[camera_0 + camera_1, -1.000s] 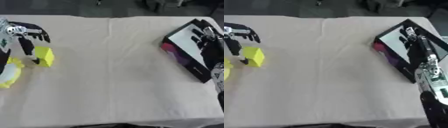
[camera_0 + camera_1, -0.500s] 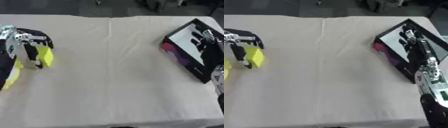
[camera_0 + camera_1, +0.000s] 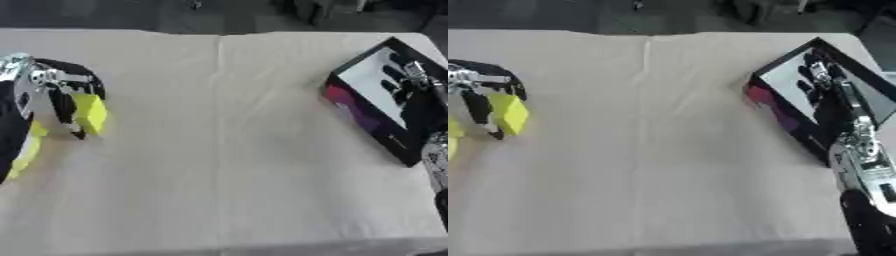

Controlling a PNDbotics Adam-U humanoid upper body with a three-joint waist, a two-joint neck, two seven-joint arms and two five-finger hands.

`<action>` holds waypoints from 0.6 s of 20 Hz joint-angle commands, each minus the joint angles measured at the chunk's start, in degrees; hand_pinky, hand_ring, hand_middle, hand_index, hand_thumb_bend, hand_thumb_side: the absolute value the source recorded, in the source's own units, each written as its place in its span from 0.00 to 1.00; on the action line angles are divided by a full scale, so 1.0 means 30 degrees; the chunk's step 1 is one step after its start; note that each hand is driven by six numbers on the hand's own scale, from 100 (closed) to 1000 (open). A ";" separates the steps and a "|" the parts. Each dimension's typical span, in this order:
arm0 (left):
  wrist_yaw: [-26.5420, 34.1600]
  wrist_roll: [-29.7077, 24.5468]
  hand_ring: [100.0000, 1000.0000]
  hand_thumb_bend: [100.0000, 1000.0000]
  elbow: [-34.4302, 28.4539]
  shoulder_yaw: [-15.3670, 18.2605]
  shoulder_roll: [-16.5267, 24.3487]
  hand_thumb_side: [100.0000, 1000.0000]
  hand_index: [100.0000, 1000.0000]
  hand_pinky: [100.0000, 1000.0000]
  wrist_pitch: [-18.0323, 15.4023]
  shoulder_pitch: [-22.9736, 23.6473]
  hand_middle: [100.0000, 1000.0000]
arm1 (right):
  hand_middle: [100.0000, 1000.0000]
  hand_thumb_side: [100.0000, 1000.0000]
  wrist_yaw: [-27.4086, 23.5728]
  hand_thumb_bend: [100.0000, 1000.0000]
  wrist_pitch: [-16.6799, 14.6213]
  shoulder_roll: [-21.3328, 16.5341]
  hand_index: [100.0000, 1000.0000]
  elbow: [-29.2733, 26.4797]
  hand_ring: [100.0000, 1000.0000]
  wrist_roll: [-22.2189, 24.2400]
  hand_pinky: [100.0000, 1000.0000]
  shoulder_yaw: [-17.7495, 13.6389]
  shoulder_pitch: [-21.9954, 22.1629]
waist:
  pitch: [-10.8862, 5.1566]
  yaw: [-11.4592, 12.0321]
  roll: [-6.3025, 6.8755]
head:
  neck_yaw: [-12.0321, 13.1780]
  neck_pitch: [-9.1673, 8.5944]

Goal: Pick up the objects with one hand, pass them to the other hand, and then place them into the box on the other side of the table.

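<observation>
Yellow block [image 3: 89,113] sits between the curled fingers [image 3: 64,107] and thumb of my left hand [image 3: 54,85], which have yet to clamp on it at the table's left edge; it is still on the cloth [image 3: 227,150]. Just behind those fingers, toward my left arm, lies a second yellow thing [image 3: 26,150], partly hidden. My right hand [image 3: 826,82] hovers over the black box [image 3: 376,82] at the far right, fingers straight and apart. My worry is the pinch: if the block is caught near one face, it may twist out as I lift. With both hands well apart, a rushed handover could drop it mid-table
</observation>
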 commanded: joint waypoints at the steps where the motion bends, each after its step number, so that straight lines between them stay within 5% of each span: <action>1: -0.0115 -0.0064 0.81 0.64 -0.0318 0.0177 0.0529 0.00 0.77 0.80 0.0013 -0.0477 0.75 | 1.00 0.61 0.0109 0.00 -0.0010 -0.0317 1.00 -0.0186 1.00 0.0061 1.00 -0.0054 -0.0142 | -0.0274 0.0005 -0.0009 | -0.0010 -0.0096; 12: -0.1460 0.1534 0.82 0.73 -0.0538 0.0170 0.0569 0.00 0.82 0.80 0.0885 -0.0595 0.77 | 1.00 0.61 0.0191 0.00 0.0044 -0.0363 1.00 -0.0142 1.00 0.0184 1.00 -0.0003 -0.0019 | -0.0270 0.0047 -0.0024 | -0.0041 -0.0045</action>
